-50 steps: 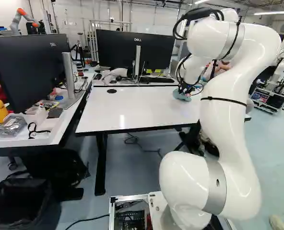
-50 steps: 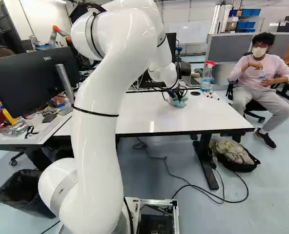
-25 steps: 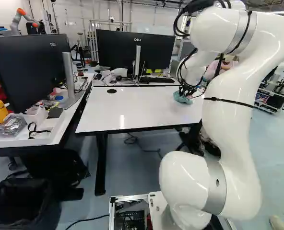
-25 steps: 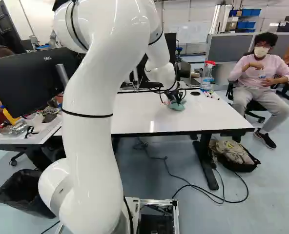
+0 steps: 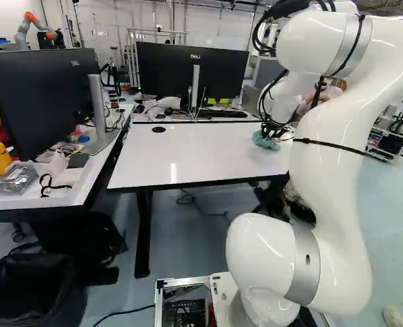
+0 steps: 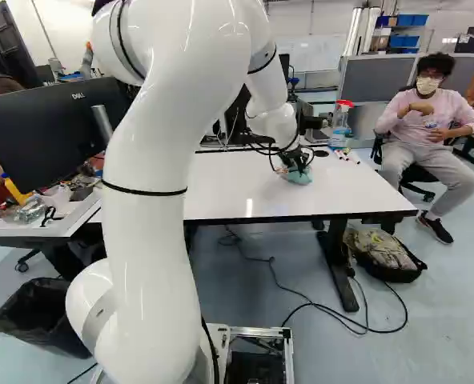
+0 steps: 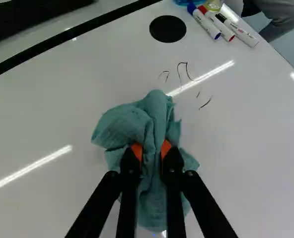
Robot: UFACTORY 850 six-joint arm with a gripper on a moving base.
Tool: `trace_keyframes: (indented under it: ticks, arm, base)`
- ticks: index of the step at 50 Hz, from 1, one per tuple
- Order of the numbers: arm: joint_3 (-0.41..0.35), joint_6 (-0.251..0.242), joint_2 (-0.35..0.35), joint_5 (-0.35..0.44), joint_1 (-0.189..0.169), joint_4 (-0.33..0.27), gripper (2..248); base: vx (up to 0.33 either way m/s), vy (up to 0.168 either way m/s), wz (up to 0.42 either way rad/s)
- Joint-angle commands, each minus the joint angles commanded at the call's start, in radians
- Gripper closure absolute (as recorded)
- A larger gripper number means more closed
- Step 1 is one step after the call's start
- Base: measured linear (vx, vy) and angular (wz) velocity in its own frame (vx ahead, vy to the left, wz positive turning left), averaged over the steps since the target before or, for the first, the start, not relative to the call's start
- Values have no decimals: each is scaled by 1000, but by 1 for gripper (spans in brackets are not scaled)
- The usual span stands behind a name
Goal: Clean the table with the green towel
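Observation:
At the far part of the white table (image 6: 341, 192), my gripper (image 6: 295, 160) points down at the bunched green towel (image 6: 298, 177). In the wrist view the gripper (image 7: 151, 148) is shut on the towel (image 7: 129, 121), a fold pinched between its orange pads, with cloth spreading on both sides over the tabletop. Thin dark pen marks (image 7: 184, 72) lie on the white surface just ahead of the towel. The left base view shows the towel (image 5: 265, 141) low against the table (image 5: 188, 153), partly hidden by the wrist and cables.
Beyond the marks are a round black table inset (image 7: 168, 29) and several markers (image 7: 206, 22). A spray bottle (image 6: 340, 124) stands at the table's far side. Monitors (image 5: 191, 71) stand behind and at the left. A backpack (image 6: 385, 254) lies on the floor beside the table leg.
In the base views the arm has shifted, and the gripper with the towel has moved slightly rightward across the tabletop. The base has not moved.

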State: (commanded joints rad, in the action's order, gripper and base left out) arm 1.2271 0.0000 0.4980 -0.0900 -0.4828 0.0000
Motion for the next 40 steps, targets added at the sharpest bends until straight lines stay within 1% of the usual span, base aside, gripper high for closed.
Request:
trace_keyframes:
  ticks: [7,13,27,40]
  arm:
    - [32,0,24,0,-11,0,191]
    - [64,0,47,0,-13,0,191]
    - [133,0,98,0,2,0,191]
    - [132,0,94,0,5,0,191]
  base:
    - [0,0,0]
    - [0,0,0]
    - [0,0,0]
    - [0,0,0]
